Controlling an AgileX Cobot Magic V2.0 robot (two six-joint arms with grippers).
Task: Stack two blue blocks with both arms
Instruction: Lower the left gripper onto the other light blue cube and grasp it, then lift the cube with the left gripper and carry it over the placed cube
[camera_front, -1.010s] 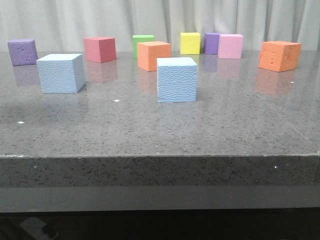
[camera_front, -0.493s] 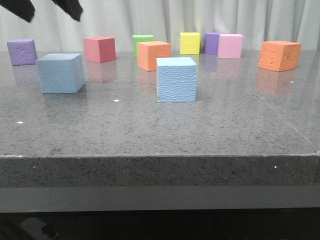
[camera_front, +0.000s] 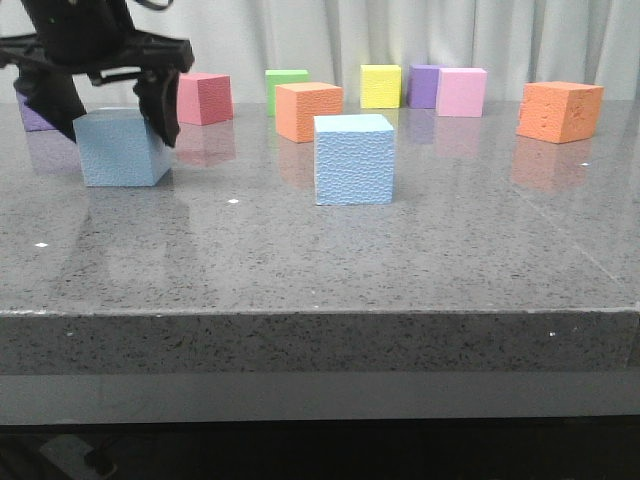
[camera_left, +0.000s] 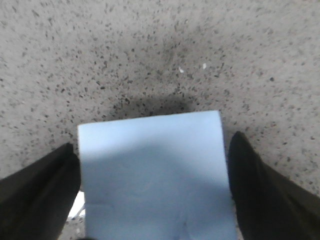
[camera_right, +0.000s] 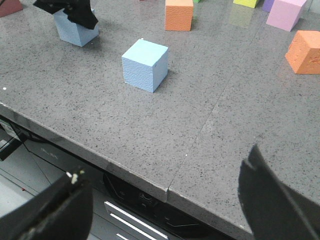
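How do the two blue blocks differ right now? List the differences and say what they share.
The left blue block sits farther back and to the left; the centre blue block is nearer the front edge.
The left gripper straddles the left blue block, fingers open on either side; the centre blue block stands free, nothing near it.
The gripper covers part of the left blue block's top; the centre blue block shows fully.
Both are pale blue pebbled cubes resting flat on the table.

Speckled grey table (camera_front: 420, 260) carrying coloured foam cubes (camera_front: 308, 111).
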